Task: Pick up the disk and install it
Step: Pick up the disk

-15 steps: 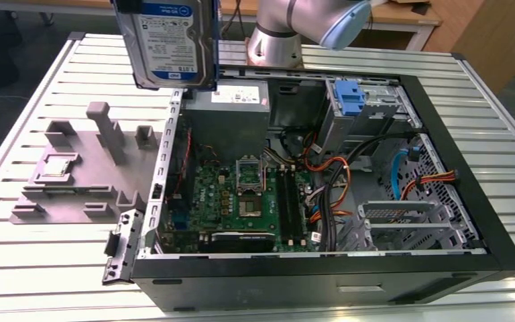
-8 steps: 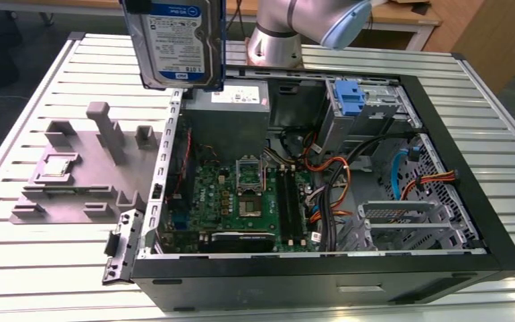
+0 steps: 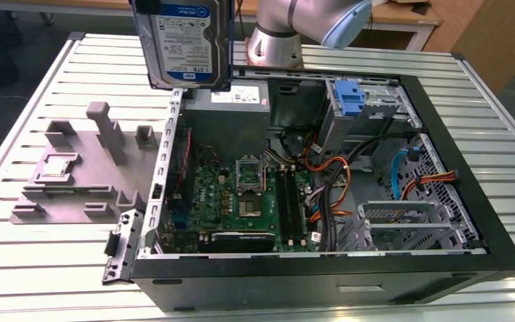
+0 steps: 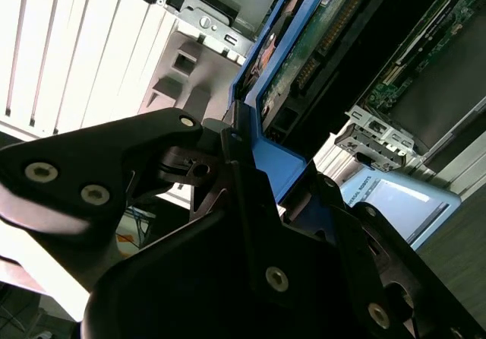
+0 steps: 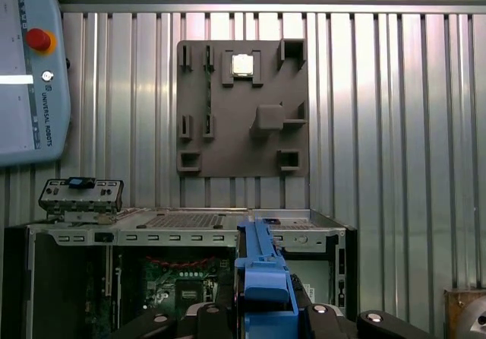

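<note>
While hand [image 4: 239,145] grips disk [image 3: 183,40] aloft | slatted metal table [image 3: 61,258] | open computer case [image 3: 329,285]

Little wording can be made out letter for letter. The disk [image 3: 184,41], raised over the far side of the computer case [image 3: 329,268] toward the exterior view's left, carries a white label with a blue band across its top and rows of fine print too small to tell. Just beneath it, the power-supply box [image 3: 226,127] bears a white label [image 3: 237,98] with small dark print. In the first wrist view, a line of grey lettering runs along the edge of the teach pendant [image 5: 26,88], near its red button [image 5: 38,39].
</note>
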You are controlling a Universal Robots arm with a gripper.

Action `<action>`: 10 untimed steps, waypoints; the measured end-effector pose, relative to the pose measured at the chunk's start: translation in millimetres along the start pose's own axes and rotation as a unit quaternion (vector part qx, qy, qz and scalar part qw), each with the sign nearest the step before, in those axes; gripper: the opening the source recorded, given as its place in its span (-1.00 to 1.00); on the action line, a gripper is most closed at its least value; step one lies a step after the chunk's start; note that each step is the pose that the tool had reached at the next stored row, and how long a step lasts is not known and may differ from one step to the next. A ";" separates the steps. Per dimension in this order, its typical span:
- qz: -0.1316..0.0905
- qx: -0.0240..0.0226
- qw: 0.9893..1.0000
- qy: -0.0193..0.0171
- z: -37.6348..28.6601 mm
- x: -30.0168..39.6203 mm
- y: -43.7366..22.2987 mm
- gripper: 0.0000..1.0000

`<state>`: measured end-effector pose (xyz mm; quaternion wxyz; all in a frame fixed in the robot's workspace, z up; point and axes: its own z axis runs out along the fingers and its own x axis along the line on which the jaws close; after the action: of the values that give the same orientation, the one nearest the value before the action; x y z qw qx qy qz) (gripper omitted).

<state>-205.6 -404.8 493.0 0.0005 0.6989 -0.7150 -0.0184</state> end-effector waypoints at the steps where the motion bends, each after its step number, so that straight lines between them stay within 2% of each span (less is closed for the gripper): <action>1: 0.000 0.000 1.000 0.000 0.0 0.0 -0.9 -0.26; 10: 0.000 0.000 1.000 0.000 -0.1 -0.1 -3.6 -0.26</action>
<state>-202.0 -404.8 493.0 0.0005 0.6989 -0.7150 -0.0184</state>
